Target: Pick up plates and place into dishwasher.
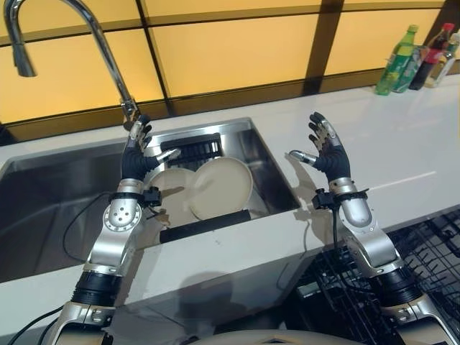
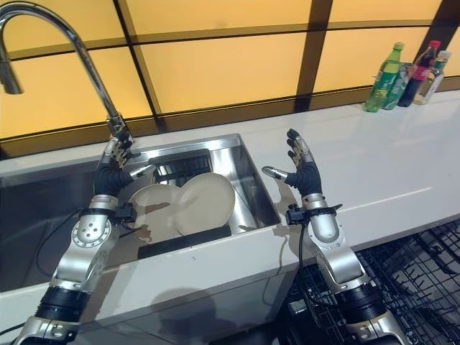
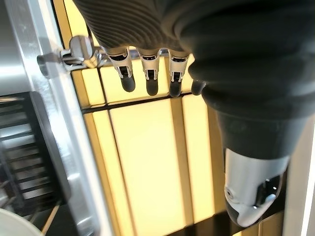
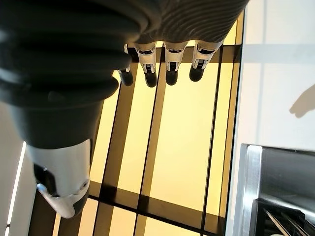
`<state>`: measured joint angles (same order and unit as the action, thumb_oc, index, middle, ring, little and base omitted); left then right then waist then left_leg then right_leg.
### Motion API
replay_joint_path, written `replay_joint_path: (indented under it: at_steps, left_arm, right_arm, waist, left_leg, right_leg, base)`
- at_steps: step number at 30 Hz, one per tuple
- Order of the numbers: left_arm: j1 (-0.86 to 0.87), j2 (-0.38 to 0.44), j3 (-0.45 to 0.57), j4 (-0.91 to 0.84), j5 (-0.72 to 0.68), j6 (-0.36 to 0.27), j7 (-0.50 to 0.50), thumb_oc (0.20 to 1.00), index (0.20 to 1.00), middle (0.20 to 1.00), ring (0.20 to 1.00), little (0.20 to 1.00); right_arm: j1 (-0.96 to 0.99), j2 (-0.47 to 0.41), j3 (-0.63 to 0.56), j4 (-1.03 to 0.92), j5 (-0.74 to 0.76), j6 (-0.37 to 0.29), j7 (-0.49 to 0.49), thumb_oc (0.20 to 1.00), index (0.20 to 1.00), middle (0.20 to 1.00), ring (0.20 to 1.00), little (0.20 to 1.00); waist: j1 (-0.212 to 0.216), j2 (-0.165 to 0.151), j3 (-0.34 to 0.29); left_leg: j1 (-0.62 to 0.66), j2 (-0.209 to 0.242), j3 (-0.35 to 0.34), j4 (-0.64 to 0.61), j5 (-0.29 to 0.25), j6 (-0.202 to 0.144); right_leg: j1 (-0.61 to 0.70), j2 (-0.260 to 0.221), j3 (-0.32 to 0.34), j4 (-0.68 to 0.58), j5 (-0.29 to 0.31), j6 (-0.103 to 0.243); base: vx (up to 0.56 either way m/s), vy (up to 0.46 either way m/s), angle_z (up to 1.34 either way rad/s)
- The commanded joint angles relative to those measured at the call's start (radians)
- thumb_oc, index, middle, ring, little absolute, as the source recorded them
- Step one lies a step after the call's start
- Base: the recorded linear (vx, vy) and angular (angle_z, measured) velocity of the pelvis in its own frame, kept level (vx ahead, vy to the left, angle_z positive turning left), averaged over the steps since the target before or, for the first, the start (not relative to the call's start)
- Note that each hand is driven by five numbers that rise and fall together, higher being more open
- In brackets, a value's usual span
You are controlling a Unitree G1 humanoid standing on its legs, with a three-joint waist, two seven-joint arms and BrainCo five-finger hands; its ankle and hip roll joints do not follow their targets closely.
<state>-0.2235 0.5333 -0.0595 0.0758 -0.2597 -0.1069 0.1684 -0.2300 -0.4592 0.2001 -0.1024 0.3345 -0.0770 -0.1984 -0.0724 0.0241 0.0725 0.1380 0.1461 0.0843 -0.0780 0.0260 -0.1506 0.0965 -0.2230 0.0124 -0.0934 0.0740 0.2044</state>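
Counter: white worktop (image 1: 402, 144) around a stainless steel sink (image 1: 237, 136).
Rack: black wire dishwasher rack (image 1: 431, 251), below the sink's right side.
Plates: two round cream plates (image 1: 221, 187) leaning together in the sink.
Left hand (image 1: 135, 154): raised above the sink, fingers straight, empty.
Right hand (image 1: 328, 152): raised right of the sink, fingers spread, empty.
Risk: overlapping plates may slide or clatter if only one is lifted.

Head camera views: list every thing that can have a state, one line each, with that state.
Left hand: open, raised over the sink, holding nothing.
Right hand: open, raised over the white counter, holding nothing.
Two cream round plates: overlapping, leaning in the steel sink, not yet picked up.
Curved steel tap: no water seen running.
Black wire dishwasher rack: pulled out; visible part holds no plates.
Bottles: upright, capped.
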Motion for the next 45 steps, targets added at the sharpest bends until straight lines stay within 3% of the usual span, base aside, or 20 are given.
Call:
replay_joint_path:
  at_steps: [1, 14, 19, 29, 37, 45]
  left_arm:
    - [-0.144, 0.073, -0.018, 0.093, 0.049, -0.1, -0.042, 1.0, 1.0, 1.0, 1.0, 1.0]
    - [-0.189, 0.121, -0.064, 0.195, 0.004, -0.2, -0.154, 1.0, 1.0, 1.0, 1.0, 1.0]
    - [-0.201, 0.119, -0.079, 0.246, -0.008, -0.169, -0.191, 1.0, 1.0, 1.0, 1.0, 1.0]
    - [-0.187, 0.175, -0.125, 0.331, -0.081, -0.06, -0.417, 1.0, 1.0, 1.0, 1.0, 1.0]
    - [-0.181, 0.203, -0.114, 0.372, -0.077, 0.009, -0.446, 1.0, 1.0, 1.0, 1.0, 1.0]
    - [-0.187, 0.193, -0.088, 0.434, -0.051, -0.004, -0.365, 1.0, 1.0, 1.0, 1.0, 1.0]
  right_arm:
    - [-0.038, -0.016, -0.036, -0.047, 0.024, -0.027, 0.009, 1.0, 1.0, 1.0, 1.0, 1.0]
    - [-0.006, -0.012, -0.021, -0.03, 0.021, -0.022, 0.018, 1.0, 1.0, 1.0, 1.0, 1.0]
    - [-0.006, -0.023, -0.02, -0.022, 0.022, -0.022, 0.024, 1.0, 1.0, 1.0, 1.0, 1.0]
    - [0.0, -0.056, -0.03, -0.017, 0.024, -0.02, 0.022, 1.0, 1.0, 1.0, 1.0, 1.0]
    - [0.017, -0.072, -0.038, -0.028, 0.021, -0.017, 0.015, 1.0, 1.0, 1.0, 1.0, 1.0]
    - [0.015, -0.088, -0.044, -0.015, 0.015, -0.013, 0.01, 1.0, 1.0, 1.0, 1.0, 1.0]
  waist:
    - [-0.021, -0.003, -0.026]
    - [-0.075, 0.008, 0.001]
    - [-0.087, 0.017, 0.014]
    - [-0.084, 0.037, 0.032]
    - [-0.074, 0.045, 0.04]
    - [-0.072, 0.045, 0.056]
  left_leg:
    - [-0.016, -0.034, 0.055, 0.083, -0.09, 0.056]
    - [0.007, -0.077, 0.092, 0.047, -0.114, 0.1]
    - [0.009, -0.087, 0.099, 0.041, -0.116, 0.108]
    - [0.011, -0.101, 0.099, 0.039, -0.115, 0.115]
    - [0.004, -0.108, 0.091, 0.045, -0.109, 0.117]
    - [-0.008, -0.116, 0.084, 0.038, -0.099, 0.117]
  right_leg:
    - [-0.023, 0.063, -0.074, 0.047, -0.057, -0.062]
    - [-0.095, 0.022, -0.01, 0.08, -0.031, -0.015]
    - [-0.109, 0.014, 0.0, 0.094, -0.032, -0.009]
    - [-0.103, 0.0, -0.01, 0.102, -0.036, -0.004]
    - [-0.094, -0.006, -0.021, 0.11, -0.042, -0.006]
    - [-0.093, -0.009, -0.023, 0.109, -0.045, -0.008]
  base:
    - [0.16, 0.091, -0.19]
    - [0.07, 0.056, -0.12]
    - [0.04, 0.056, -0.07]
    - [0.03, 0.048, -0.01]
    - [0.03, 0.045, 0.01]
    - [0.01, 0.039, 0.02]
